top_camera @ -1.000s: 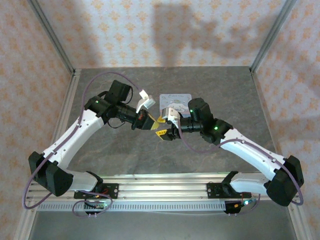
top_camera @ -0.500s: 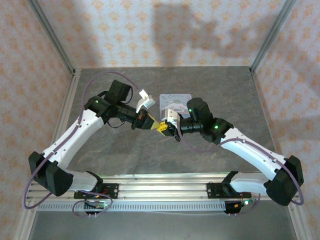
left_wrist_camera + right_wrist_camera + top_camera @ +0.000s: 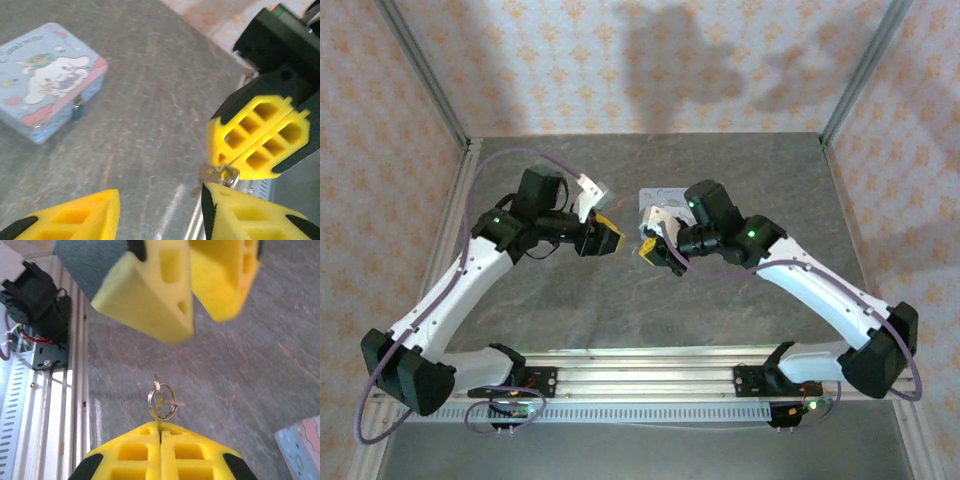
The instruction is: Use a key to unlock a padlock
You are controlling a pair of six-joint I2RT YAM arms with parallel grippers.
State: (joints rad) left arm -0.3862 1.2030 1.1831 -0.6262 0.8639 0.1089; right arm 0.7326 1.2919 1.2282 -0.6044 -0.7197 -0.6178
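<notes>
Your left claw (image 3: 606, 237) and your right claw (image 3: 647, 248) are hanging tip to tip above the middle of the table (image 3: 620, 310), the right one just to the right of the left, with a gap between them. The key (image 3: 161, 404) is sticking out of the right claw's pressed-together tips, with its ring pointing into that gap. The box (image 3: 50, 80) is lying flat on the table just beyond the right claw, on its far side. The padlock (image 3: 77, 111) is hanging on the box's edge nearest the left claw.
</notes>
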